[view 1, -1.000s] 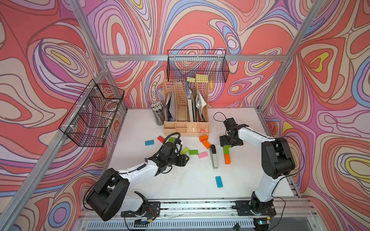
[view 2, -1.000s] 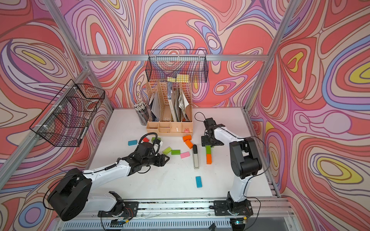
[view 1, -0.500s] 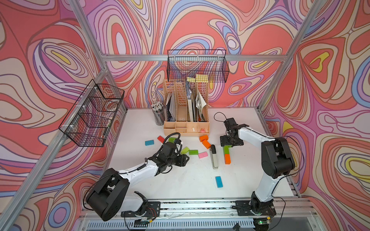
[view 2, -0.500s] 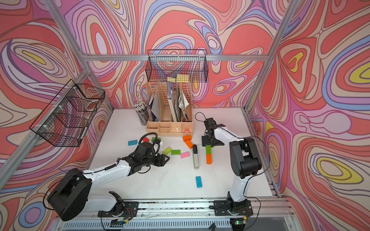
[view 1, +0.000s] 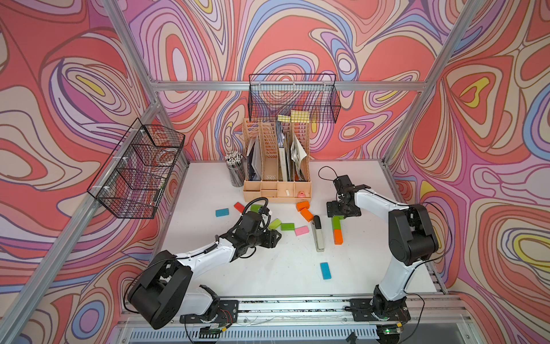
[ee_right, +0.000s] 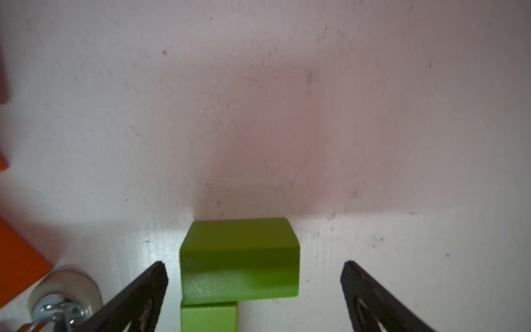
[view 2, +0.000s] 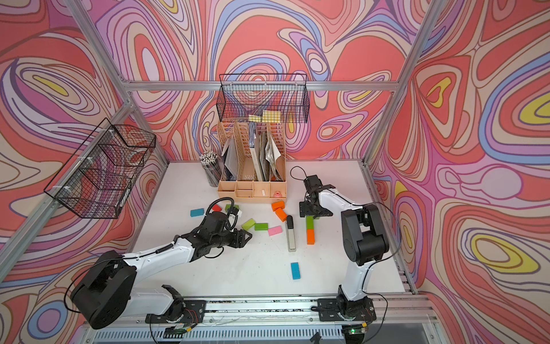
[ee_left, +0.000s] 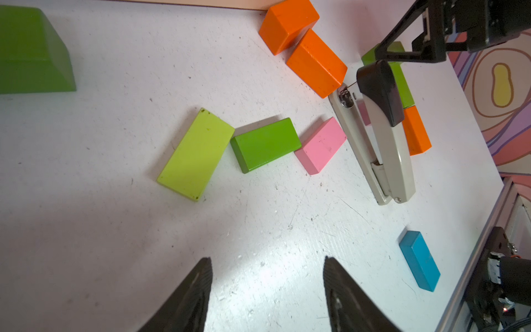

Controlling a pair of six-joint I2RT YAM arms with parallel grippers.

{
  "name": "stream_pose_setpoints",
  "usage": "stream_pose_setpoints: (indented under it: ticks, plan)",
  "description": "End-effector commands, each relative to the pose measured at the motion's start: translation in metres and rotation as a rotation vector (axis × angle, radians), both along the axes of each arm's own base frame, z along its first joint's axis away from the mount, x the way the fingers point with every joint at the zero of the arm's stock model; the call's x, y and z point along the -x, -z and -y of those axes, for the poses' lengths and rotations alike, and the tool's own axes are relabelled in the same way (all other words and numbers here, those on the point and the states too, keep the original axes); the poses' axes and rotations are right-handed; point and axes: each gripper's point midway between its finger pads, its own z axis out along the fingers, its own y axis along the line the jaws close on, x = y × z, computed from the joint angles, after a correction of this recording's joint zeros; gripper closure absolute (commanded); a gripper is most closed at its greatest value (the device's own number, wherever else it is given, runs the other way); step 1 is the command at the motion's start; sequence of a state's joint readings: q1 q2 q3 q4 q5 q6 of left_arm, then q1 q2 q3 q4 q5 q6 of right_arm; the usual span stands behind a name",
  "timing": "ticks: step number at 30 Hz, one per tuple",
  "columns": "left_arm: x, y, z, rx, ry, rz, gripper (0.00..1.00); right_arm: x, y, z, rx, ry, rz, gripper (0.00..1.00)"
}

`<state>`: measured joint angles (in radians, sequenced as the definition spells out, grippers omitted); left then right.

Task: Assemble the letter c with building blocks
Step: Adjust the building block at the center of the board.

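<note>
The started letter c [view 1: 336,223] lies right of centre: a green brick with an orange brick [view 1: 338,236] joined in line, seen in both top views. In the right wrist view a second green brick [ee_right: 240,255] lies crosswise at the far end of the green spine brick [ee_right: 209,317]. My right gripper [ee_right: 255,263] stands open around that crosswise brick, its fingers apart from its sides. My left gripper [ee_left: 267,258] is open over bare table, short of the lime brick [ee_left: 196,153], green brick [ee_left: 265,143] and pink brick [ee_left: 320,145].
A silver-and-black stapler [view 1: 318,233] lies between the loose bricks and the spine. Two orange bricks [view 1: 305,210] sit by the wooden organiser [view 1: 276,190]. Blue [view 1: 222,212], red [view 1: 239,207] and green [view 1: 256,207] bricks lie at left, another blue brick [view 1: 325,270] near the front.
</note>
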<state>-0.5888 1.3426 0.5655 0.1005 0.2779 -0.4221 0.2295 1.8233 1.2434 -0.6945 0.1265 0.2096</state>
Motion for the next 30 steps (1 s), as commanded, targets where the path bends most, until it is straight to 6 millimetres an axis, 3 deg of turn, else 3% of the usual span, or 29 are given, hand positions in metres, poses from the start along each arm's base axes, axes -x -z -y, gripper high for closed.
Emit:
stream_pose_setpoints:
  ticks: [1,7,18,30]
  plan:
    - [-0.006,-0.006,-0.007,-0.017,-0.04,0.015,0.36,-0.009,-0.032,-0.012,-0.091,-0.02,0.113,0.02]
    - [-0.01,-0.013,-0.017,-0.062,-0.126,-0.044,0.36,0.006,-0.042,-0.014,-0.147,0.023,0.129,0.03]
    - [-0.008,-0.017,-0.042,-0.148,-0.211,-0.028,0.31,0.048,-0.05,-0.008,-0.196,0.08,0.132,0.15]
    - [-0.013,-0.018,-0.046,-0.179,-0.216,0.001,0.25,0.065,-0.05,0.002,-0.134,0.025,0.14,0.09]
